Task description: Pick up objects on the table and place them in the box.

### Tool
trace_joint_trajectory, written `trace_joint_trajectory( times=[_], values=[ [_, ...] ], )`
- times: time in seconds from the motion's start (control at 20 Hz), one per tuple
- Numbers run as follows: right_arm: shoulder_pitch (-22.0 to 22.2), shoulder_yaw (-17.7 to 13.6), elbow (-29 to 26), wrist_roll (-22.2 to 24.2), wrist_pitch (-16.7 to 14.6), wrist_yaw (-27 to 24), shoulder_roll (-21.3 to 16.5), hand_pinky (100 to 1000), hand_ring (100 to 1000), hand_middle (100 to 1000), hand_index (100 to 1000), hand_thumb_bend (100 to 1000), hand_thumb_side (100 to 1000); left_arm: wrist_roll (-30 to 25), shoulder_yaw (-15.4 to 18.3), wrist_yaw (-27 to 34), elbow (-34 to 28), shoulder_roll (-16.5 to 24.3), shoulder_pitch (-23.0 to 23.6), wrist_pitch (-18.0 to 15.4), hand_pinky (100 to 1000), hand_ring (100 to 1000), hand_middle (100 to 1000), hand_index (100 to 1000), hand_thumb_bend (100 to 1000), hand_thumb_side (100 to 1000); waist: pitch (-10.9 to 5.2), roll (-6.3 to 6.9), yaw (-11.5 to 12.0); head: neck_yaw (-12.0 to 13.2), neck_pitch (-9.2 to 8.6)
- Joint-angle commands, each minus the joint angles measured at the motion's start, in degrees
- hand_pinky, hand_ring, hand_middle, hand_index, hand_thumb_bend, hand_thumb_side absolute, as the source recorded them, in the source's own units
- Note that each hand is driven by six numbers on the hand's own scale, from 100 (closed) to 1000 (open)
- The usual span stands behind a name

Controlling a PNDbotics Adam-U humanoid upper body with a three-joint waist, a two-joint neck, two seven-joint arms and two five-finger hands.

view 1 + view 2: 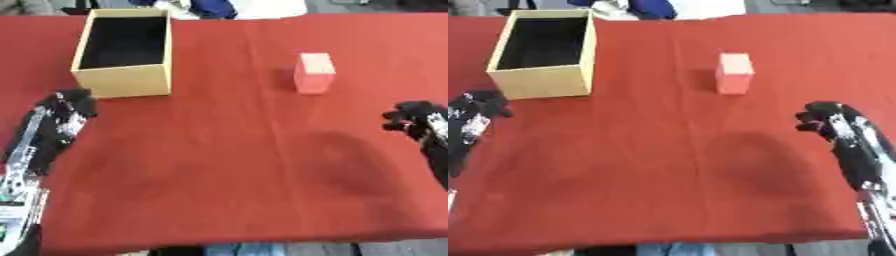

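Here the pink block [314, 73] stands well beyond the right robot hand [826, 118], fingers curled, empty.

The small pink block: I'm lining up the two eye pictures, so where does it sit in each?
Left eye view: the small pink block stands right of centre in the upper half, on the red tablecloth.
Right eye view: the same block stands nearer the centre, at the same height.
Shared landmark: the open tan cardboard box at upper left, well apart from the block.
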Motion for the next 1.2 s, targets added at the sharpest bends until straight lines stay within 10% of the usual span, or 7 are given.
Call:
trace_joint_trajectory(
  times=[0.05,0.5,0.8,1.2],
  values=[
    [-0.3,-0.3,-1.5,0.8,-0.2,0.5,-1.0,707,757,557,720,100,657,0.1,0.3,0.0,-1.1,0.7,-0.3,0.0,1000,606,599,735,492,546,-0.81,0.00,-0.1,0.0,0.28],
    [-1.2,-0.3,-2.5,6.7,-3.3,2.1,-3.4,799,894,709,816,100,518,0.0,0.3,-0.1,-1.1,0.7,-0.2,0.1,1000,606,599,735,490,547,-0.90,-0.07,-0.1,0.1,0.28],
    [-3.3,0.1,-4.2,12.2,-7.3,5.7,-8.8,846,974,788,875,100,100,0.0,0.3,-0.1,-1.0,0.8,-0.1,0.1,1000,606,599,735,489,548,-1.05,-0.24,-0.3,0.2,0.28],
    [-8.6,3.0,-6.5,18.8,-13.9,11.5,-19.5,863,996,845,927,220,100,0.0,0.3,-0.1,-1.0,1.3,0.3,0.1,1000,606,599,735,489,546,-1.53,-0.93,-0.4,0.7,0.28]
  ],
)
